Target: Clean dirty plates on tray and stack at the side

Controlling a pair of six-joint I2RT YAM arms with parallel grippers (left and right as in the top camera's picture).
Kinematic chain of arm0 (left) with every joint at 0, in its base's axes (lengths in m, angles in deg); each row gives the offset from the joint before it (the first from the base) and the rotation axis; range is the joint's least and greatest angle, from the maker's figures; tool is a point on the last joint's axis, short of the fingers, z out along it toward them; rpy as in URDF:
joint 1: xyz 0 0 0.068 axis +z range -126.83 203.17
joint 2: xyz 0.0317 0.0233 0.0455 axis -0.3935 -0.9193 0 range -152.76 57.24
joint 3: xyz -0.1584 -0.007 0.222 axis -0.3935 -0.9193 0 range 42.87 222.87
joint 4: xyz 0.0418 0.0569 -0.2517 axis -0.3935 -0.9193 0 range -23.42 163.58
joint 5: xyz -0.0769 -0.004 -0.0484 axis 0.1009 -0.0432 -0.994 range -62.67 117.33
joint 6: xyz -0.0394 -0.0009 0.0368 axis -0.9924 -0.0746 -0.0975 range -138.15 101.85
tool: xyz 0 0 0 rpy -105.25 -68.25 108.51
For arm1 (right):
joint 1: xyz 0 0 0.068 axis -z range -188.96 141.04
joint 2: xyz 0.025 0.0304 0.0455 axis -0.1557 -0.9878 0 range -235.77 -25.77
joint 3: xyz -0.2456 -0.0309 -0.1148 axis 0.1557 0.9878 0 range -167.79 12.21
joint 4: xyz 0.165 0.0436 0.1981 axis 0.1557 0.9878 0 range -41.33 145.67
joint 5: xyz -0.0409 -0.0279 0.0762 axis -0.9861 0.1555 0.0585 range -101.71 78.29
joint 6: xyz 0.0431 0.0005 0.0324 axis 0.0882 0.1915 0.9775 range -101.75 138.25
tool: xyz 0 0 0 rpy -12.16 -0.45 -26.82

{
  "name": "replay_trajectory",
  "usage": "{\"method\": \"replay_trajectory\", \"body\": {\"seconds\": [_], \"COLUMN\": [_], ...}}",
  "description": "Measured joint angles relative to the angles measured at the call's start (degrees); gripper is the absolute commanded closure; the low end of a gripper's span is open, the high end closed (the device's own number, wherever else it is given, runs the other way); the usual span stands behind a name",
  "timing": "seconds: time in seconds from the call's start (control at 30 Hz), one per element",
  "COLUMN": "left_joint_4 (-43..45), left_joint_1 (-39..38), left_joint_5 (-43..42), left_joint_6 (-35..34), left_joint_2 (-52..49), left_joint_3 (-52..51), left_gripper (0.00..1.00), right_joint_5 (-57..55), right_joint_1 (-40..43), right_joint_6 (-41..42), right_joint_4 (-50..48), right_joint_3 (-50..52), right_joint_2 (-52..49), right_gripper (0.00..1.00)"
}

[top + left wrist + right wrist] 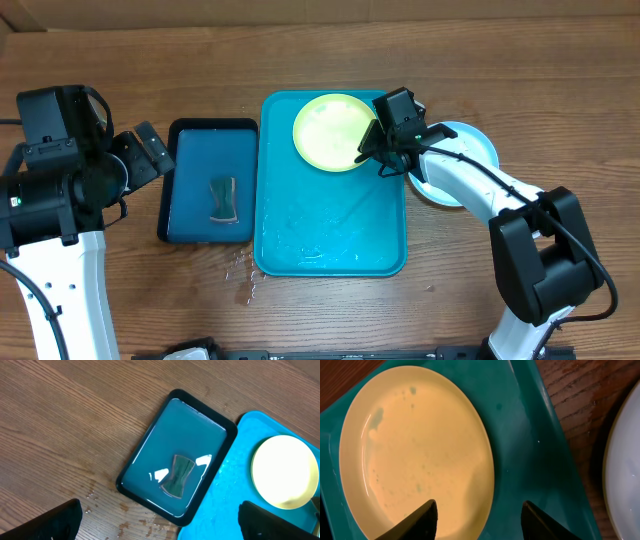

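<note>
The lime-green plate (331,131) lies flat at the far end of the turquoise tray (330,240), its pale centre flecked with faint spots that I cannot tell apart as water or residue. The right gripper (478,506) hovers low at the plate's right edge. Its jaws are apart with the rim passing between them, one finger over the plate and one over the bare tray, and nothing is clamped. This straddle looks like the set-up for pinching the rim and carrying the plate off. A light-blue plate (478,137) sits on the table just right of the tray, partly under the arm, likely the stacking spot. The left gripper (160,510) hangs spread wide and empty above the dark-blue tray (178,190), where a grey-green sponge (224,199) lies in water, ready for washing.
</note>
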Motion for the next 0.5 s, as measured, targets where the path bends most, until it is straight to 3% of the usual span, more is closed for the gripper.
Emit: {"method": "replay_trajectory", "body": {"seconds": [0.13, 0.27, 0.5], "left_joint_4": [0.0, 0.0, 0.02], "left_joint_1": [0.0, 0.0, 0.0], "left_joint_5": [0.0, 0.0, 0.02], "left_joint_6": [0.02, 0.02, 0.0], "left_joint_2": [0.0, 0.0, 0.0], "left_joint_3": [0.0, 0.0, 0.0], "left_gripper": [0.0, 0.0, 0.0], "right_joint_5": [0.09, 0.72, 1.88], "right_joint_1": [0.0, 0.0, 0.0], "right_joint_6": [0.37, 0.61, 0.96], "right_joint_4": [-1.2, -2.89, -4.52], "right_joint_3": [0.0, 0.0, 0.07], "right_joint_2": [-1.84, -4.2, -5.64], "right_gripper": [0.46, 0.56, 0.96]}}
